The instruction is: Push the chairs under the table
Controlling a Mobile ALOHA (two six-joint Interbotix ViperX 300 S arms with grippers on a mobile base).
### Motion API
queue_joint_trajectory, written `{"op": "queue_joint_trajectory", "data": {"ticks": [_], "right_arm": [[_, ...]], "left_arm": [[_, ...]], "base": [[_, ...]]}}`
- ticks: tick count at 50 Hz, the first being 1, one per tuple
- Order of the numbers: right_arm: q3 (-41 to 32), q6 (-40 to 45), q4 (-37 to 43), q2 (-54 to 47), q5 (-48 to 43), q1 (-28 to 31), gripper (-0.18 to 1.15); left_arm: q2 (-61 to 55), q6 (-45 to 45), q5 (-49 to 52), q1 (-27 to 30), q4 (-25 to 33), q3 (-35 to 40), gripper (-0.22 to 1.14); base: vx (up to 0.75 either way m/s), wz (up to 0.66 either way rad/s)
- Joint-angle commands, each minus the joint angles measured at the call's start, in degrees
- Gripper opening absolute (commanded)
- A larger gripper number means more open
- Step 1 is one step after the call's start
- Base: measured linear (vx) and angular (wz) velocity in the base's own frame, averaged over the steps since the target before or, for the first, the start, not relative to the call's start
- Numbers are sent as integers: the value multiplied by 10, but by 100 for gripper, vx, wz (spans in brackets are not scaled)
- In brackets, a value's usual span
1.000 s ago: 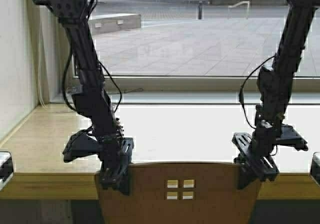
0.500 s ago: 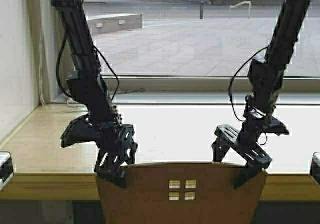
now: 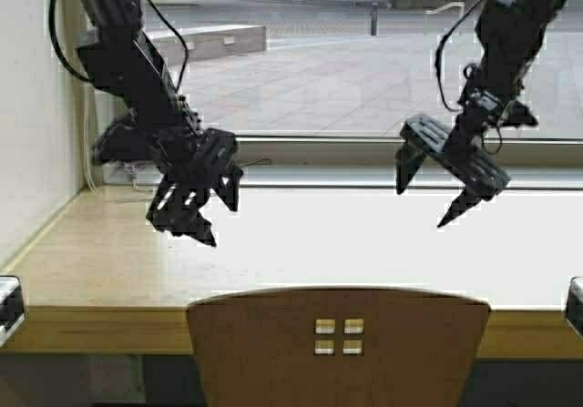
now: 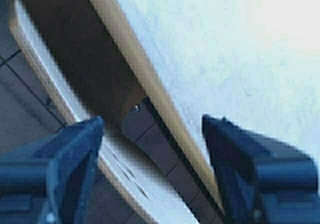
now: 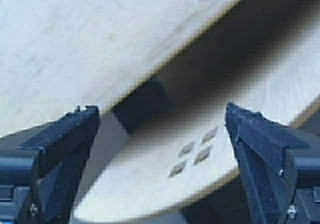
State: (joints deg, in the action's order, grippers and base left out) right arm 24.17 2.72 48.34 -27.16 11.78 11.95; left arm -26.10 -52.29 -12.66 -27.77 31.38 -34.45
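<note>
Chair: I saw one tan plywood chair [image 3: 337,348] at the near middle, its curved backrest upright against the table's front edge, with the four small square cutouts [image 3: 339,336] just below the top rim. My right wrist view looked down on the same backrest [image 5: 200,164] and its cutouts.
Table: the pale yellow table [image 3: 109,261] ran left to right across my view, its thick front edge [image 3: 91,331] just behind the backrest. The far part of the top was washed out by glare from the window.
Left gripper: my left gripper [image 3: 196,198] hung above the left part of the tabletop, well apart from the chair, fingers spread and holding nothing. Between its fingers [image 4: 70,159] I could see the table edge and the chair's rim below.
Right gripper: my right gripper [image 3: 439,184] was raised above the far right of the table, in front of the window sill, likewise spread wide and empty, well clear of the backrest.
Room: a large window [image 3: 346,61] filled the far wall, with a paved plaza [image 3: 364,88] outside and a low concrete block [image 3: 209,38] on it. A light wall [image 3: 32,106] closed the left side.
Around: a thin cable [image 3: 250,164] lay along the sill behind the left arm. Small dark fittings [image 3: 9,302] showed at the near left and near right edges; I could not tell what they were.
</note>
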Motion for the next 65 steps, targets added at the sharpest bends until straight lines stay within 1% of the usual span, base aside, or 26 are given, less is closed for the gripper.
{"op": "queue_joint_trajectory", "data": {"ticks": [1, 8, 14, 18, 24, 29, 35, 43, 46, 52, 57, 65], "right_arm": [[4, -10, -70, 87, -11, 2, 104], [20, -14, -175, 148, -16, 2, 104], [49, -14, -250, 211, -29, 2, 104], [71, -14, -286, 263, -28, 4, 103], [109, -13, -335, 346, -25, 24, 103], [142, -12, -344, 413, -25, 35, 103], [171, -13, -352, 483, -29, 35, 103], [192, -14, -384, 515, -36, 38, 103], [207, -14, -410, 522, -58, 38, 103], [251, -9, -475, 536, -132, 37, 103], [263, -3, -471, 539, -171, 38, 103], [269, -4, -471, 539, -169, 37, 103]], "left_arm": [[98, 76, -5, 6, -13, -18, 91], [198, 212, 0, 20, -41, -52, 91], [296, 353, 25, 40, -50, -81, 91], [352, 440, 53, 47, -51, -95, 91], [423, 555, 102, 57, -50, -109, 91], [475, 625, 132, 73, -51, -114, 91], [509, 670, 151, 83, -51, -118, 91], [547, 706, 153, 102, -52, -160, 91], [562, 716, 154, 102, -54, -180, 91], [596, 721, 149, 103, -54, -213, 91], [611, 728, 146, 103, -54, -212, 91], [611, 729, 145, 103, -60, -216, 91]], "base": [[-12, 12], [-14, 12], [-13, 8], [-11, 6], [-10, 7], [-11, 8], [-12, 9], [-21, 5], [-27, 0], [-29, 3], [-29, 9], [-25, 12]]}}
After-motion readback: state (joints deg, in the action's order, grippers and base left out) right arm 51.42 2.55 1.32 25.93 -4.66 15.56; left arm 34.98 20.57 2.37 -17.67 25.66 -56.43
